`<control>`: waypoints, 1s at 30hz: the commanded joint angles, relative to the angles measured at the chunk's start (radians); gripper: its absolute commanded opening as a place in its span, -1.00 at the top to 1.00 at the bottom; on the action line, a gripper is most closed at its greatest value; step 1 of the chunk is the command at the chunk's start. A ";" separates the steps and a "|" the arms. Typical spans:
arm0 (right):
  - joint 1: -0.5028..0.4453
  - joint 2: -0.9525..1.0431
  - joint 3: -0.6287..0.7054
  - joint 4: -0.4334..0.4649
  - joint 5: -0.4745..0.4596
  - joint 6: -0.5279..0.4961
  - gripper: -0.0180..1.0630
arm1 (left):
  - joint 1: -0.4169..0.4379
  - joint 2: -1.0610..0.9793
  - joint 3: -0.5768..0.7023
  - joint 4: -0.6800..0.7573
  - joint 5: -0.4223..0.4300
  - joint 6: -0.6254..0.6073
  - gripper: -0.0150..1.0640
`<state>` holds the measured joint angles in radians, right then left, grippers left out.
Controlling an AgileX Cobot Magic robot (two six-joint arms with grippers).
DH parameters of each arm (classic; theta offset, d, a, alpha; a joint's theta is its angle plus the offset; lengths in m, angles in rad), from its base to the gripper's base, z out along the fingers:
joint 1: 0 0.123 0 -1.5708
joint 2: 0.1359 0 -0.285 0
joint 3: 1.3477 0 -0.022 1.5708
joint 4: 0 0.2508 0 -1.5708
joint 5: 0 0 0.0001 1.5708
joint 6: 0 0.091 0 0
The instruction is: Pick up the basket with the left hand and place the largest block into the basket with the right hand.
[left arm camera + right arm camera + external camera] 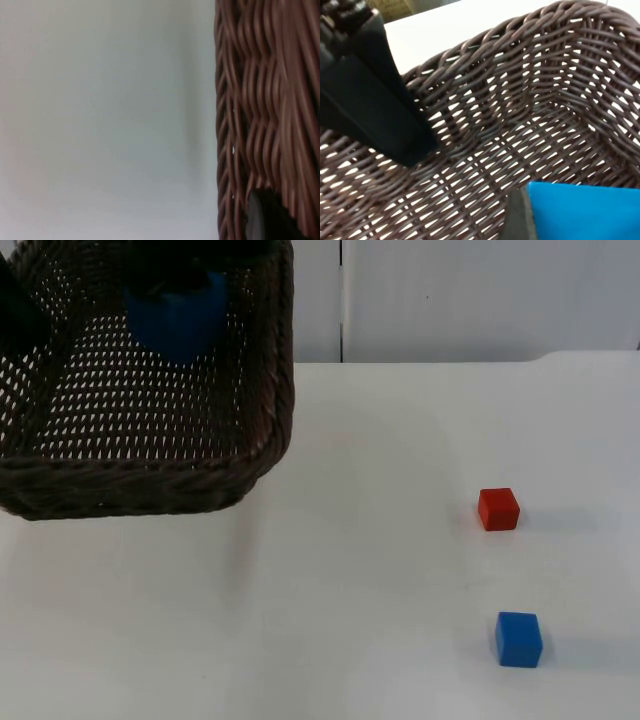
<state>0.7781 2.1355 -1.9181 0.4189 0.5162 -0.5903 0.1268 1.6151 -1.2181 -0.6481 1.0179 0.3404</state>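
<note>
The dark brown wicker basket [150, 490] hangs raised above the table's left side, and its woven wall [260, 100] runs close beside my left gripper's fingertip [265, 217]. My left gripper [14, 318] is shut on the basket's left rim; it is also the black shape [367, 100] at the rim in the right wrist view. The large blue block [178, 318] hangs inside the basket above its woven floor [485, 150]. My right gripper [176, 285] is shut on it from above, one fingertip [520, 220] pressed against the block's side [585, 210].
A small red block [498, 509] and a small blue block [518, 639] lie on the white table [350, 590] at the right. The grey partition wall [450, 300] closes the far edge.
</note>
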 commanded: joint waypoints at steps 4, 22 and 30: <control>-0.023 -0.097 -0.004 -0.022 0.108 0.009 -0.10 | 0.002 -0.009 -0.001 -0.014 -0.005 -0.002 0.98; -0.176 -0.318 0.050 -0.045 0.479 0.081 -0.09 | 0.002 -0.009 -0.001 0.005 -0.010 -0.002 0.98; -0.176 -0.487 0.271 -0.058 0.339 0.081 -0.09 | 0.002 -0.009 -0.001 0.005 -0.014 -0.002 0.98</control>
<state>0.6055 1.6967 -1.6966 0.3655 0.8985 -0.5097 0.1268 1.6151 -1.2181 -0.6174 1.0060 0.3404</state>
